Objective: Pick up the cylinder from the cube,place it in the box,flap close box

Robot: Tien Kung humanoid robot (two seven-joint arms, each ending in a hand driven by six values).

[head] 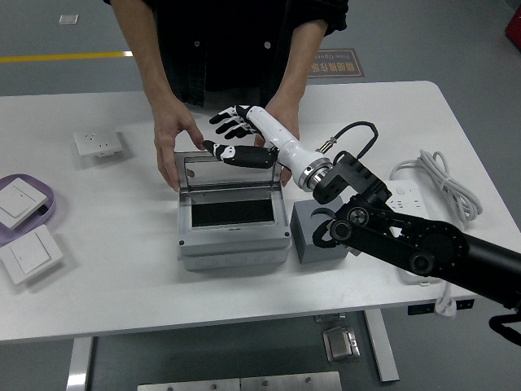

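White table (122, 269) on grey floor; box (234, 230) lying crosswise, lid (229, 170) upright; right hand (233, 134) fingers spread, empty.

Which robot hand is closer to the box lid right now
The right. The right robot hand is at the top edge of the raised box lid, fingers spread. The left robot hand is out of view.

A white rectangular table (106, 277) carries a grey metal box (233, 236) with its hinged lid raised. Touching the box's right side stands a grey cube (313, 240). Farther right lies a white power strip (404, 199) with a coiled cable (440, 183). Left of the box lie a white wall socket (98, 144), a purple tray (24, 208) and a white switch plate (31, 253).
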